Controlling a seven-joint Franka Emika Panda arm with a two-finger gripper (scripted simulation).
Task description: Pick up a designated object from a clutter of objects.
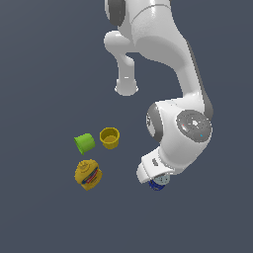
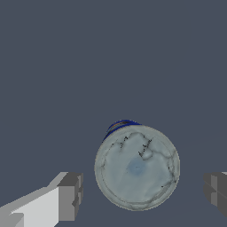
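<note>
Claw spread open around the blue can, not touching it.

In the wrist view the claw (image 2: 144, 195) stands wide, one grey finger (image 2: 70, 196) on either side of the blue can (image 2: 137, 167), with a clear gap between each pad and the can's silvery-white top; the can stands upright and a sliver of its blue wall shows behind the lid. In the exterior view the can (image 1: 158, 183) peeks out from under the arm's white hand, well apart from the rest of the clutter on the grey surface (image 1: 44, 74). From the can, the yellow cup (image 1: 109, 137) lies toward ten o'clock, the green cup (image 1: 85, 143), tipped on its side, just beyond it, and the squat yellow bottle (image 1: 88, 174) toward nine o'clock.
</note>
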